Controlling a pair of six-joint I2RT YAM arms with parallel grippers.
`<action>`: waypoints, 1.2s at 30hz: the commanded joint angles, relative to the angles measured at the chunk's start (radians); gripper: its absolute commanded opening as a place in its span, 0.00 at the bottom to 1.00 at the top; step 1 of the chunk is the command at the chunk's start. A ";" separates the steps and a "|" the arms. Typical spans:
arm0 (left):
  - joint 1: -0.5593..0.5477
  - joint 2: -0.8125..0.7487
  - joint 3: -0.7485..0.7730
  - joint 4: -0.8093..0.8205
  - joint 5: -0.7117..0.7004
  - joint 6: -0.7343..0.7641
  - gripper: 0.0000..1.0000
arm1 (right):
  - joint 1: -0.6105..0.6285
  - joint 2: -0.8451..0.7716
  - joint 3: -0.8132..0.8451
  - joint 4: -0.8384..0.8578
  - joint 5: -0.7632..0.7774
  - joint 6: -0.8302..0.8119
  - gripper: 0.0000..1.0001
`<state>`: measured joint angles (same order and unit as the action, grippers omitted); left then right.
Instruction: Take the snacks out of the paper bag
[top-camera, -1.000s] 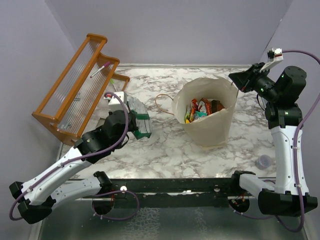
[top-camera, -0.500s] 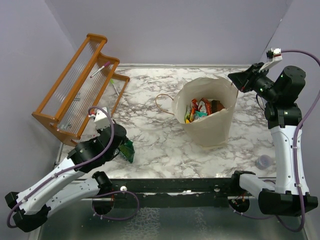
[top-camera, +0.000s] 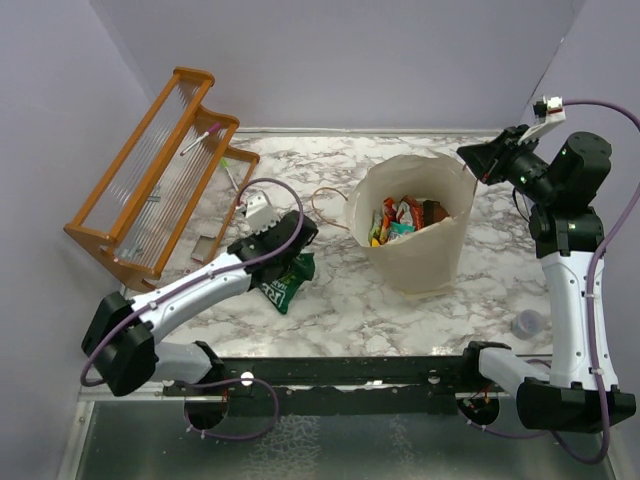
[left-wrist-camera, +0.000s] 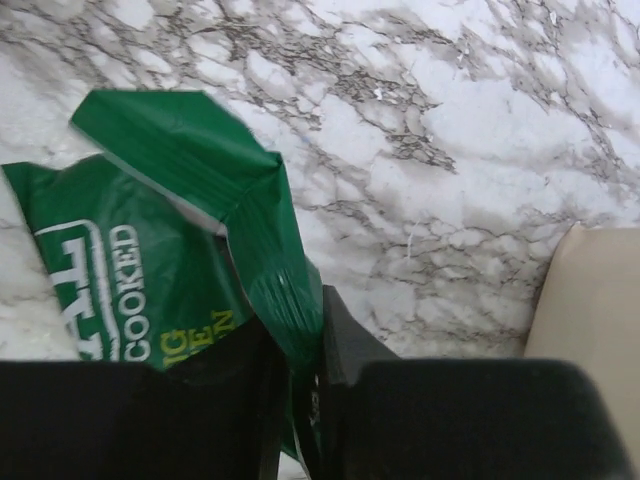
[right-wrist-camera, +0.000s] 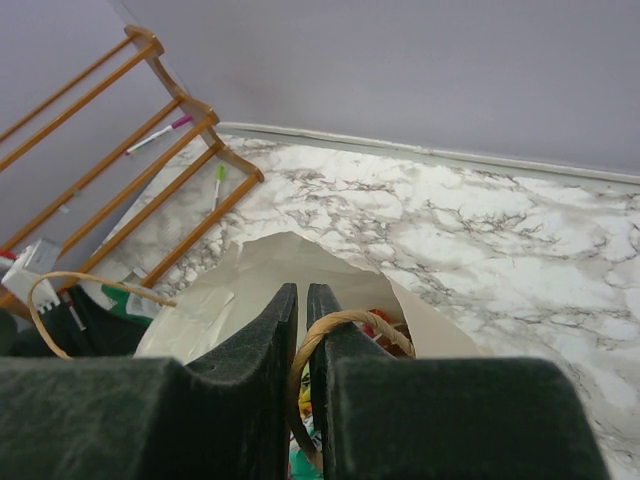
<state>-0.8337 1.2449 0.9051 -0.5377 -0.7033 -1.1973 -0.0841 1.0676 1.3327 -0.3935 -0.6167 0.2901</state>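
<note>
from above, the paper bag (top-camera: 425, 262) stands upright on the marble tabletop (top-camera: 350, 300), right of centre and toward the far edge, its mouth open and the snacks (top-camera: 402, 217) – red, brown, yellow and green packets – heaped inside. the right gripper (top-camera: 468, 158) sits at the bag's far right rim. the left gripper (top-camera: 300, 250) reaches in left of the bag, just over the green bag (top-camera: 283, 285), which lies flat on the marble between the centre and the near edge, apart from the paper bag. an orange wooden rack (top-camera: 150, 170) leans at the far left corner. in the left wrist view the green bag (left-wrist-camera: 160, 260) with white lettering is creased on the marble, one folded edge running down into the narrow slit between the black fingers (left-wrist-camera: 130, 420), so the left gripper (left-wrist-camera: 300, 420) pinches that fold; the paper bag's beige wall (left-wrist-camera: 590, 310) shows at the right. in the right wrist view the right gripper (right-wrist-camera: 303, 292) has its fingers pressed almost together – a brown cord handle (right-wrist-camera: 345, 318) comes out of the gap and loops over the right finger, so it pinches the paper bag (right-wrist-camera: 270, 260) by that handle above the open mouth. the rack (right-wrist-camera: 150, 110) stands beyond, a pink-tipped pen (right-wrist-camera: 155, 135) on its rails.
</note>
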 joint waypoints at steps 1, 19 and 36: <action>0.134 0.109 0.097 0.143 0.236 0.061 0.22 | 0.007 -0.033 -0.003 0.025 0.028 -0.014 0.10; 0.301 -0.259 -0.020 0.212 0.616 0.415 1.00 | 0.015 -0.051 -0.039 0.056 -0.029 0.018 0.11; 0.300 -0.276 0.229 0.162 0.581 0.668 0.99 | 0.015 -0.090 0.024 0.033 0.012 0.036 0.13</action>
<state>-0.5365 0.9779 1.0691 -0.3599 -0.0929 -0.6491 -0.0731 1.0115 1.2999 -0.3920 -0.6487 0.3237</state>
